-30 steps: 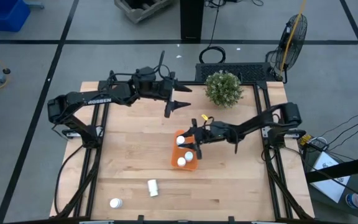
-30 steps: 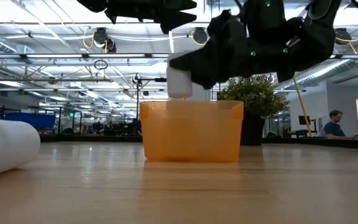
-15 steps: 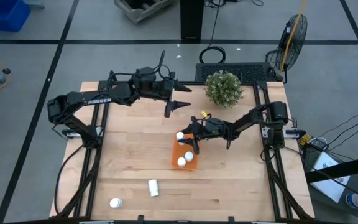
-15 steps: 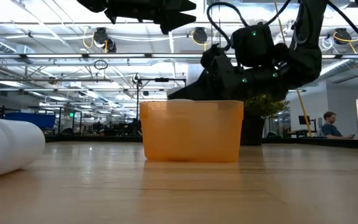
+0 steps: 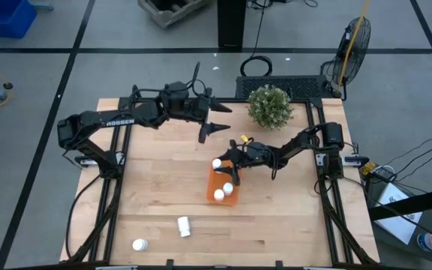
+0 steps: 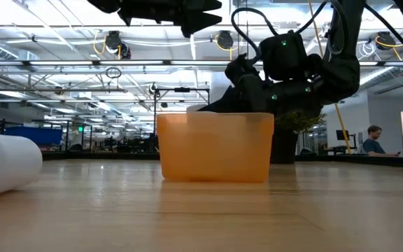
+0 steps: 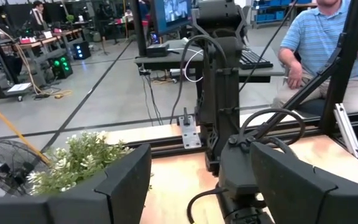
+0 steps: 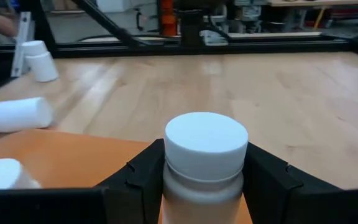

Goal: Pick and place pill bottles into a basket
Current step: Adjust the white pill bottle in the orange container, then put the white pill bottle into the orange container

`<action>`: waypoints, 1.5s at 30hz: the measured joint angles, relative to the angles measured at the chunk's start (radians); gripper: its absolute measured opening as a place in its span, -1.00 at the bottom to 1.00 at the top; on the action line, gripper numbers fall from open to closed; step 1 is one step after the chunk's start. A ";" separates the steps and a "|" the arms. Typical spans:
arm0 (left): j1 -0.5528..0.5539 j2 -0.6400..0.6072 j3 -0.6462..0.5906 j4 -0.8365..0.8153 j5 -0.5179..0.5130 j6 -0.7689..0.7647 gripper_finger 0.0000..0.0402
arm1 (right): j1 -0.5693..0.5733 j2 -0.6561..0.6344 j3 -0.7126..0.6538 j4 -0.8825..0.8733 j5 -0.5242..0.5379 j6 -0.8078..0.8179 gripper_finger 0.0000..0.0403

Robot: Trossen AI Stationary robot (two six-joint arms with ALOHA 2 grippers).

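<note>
We see the wooden table [image 5: 163,195] from above, with the left arm raised over its far side and the right arm reaching in from the right edge. The left gripper [image 5: 214,118] hangs in the air near the green plant [image 5: 269,106], its two fingers spread apart and holding nothing; its wrist view looks past them to the plant [image 7: 73,162] and a seated person [image 7: 328,50] beyond the table. The orange basket [image 5: 214,193] lies near the table's middle, and in the low view its front wall [image 6: 215,148] hides the contents. The right gripper [image 5: 223,171] sits at the basket's far end, pinching an upright pill bottle [image 5: 217,163] just below its white cap [image 8: 206,142], with the bottle low inside the basket. Two more bottles [image 5: 224,193] stand together at the basket's near end. A fourth bottle [image 5: 184,226] lies on its side on the table nearer the front edge, and a fifth [image 5: 139,244] sits close to the front left corner, well apart from the basket.
</note>
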 joint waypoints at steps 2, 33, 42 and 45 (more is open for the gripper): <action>-0.007 0.000 0.000 0.000 0.000 0.000 0.37 | 0.009 0.000 0.000 0.003 -0.018 0.014 -0.22; -0.021 0.000 0.000 0.000 -0.037 0.012 0.39 | 0.086 0.001 -0.001 0.008 0.088 0.078 0.67; -0.021 0.000 0.000 -0.003 -0.038 0.012 0.38 | 0.114 -0.023 -0.003 0.020 0.093 0.046 0.58; -0.021 0.000 0.000 -0.003 -0.037 0.012 0.39 | 0.128 -0.072 -0.003 0.016 0.093 0.009 0.56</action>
